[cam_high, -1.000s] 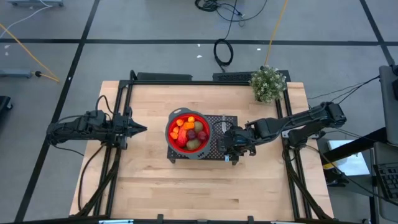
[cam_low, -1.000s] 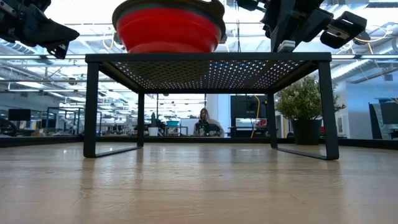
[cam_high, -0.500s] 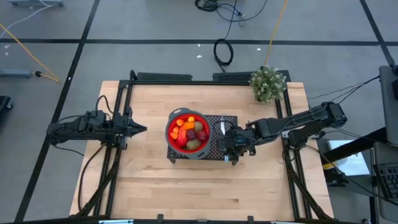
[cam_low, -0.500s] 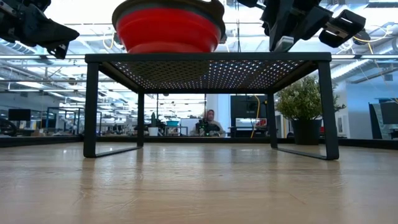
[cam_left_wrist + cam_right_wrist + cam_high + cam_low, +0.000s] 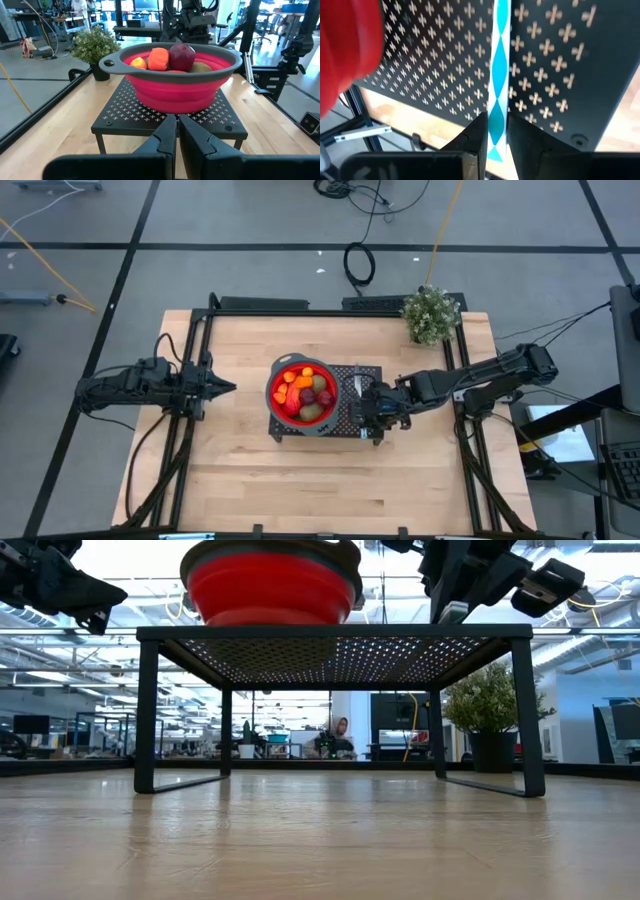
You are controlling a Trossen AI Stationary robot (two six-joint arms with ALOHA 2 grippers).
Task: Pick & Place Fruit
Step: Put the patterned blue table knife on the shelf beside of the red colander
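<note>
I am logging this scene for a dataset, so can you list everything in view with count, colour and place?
bowl: one, red with a grey rim, on the rack's left part.
fruit: several pieces, orange, dark red and brown-green, inside the bowl.
rack: one, black perforated metal, mid-table.
utensil: one, blue and white patterned handle, held over the rack.
potted plant: one, green, table's far right corner.
table: one, pale wood.
left gripper: shut, left of the bowl.
right gripper: holding the utensil handle.
</note>
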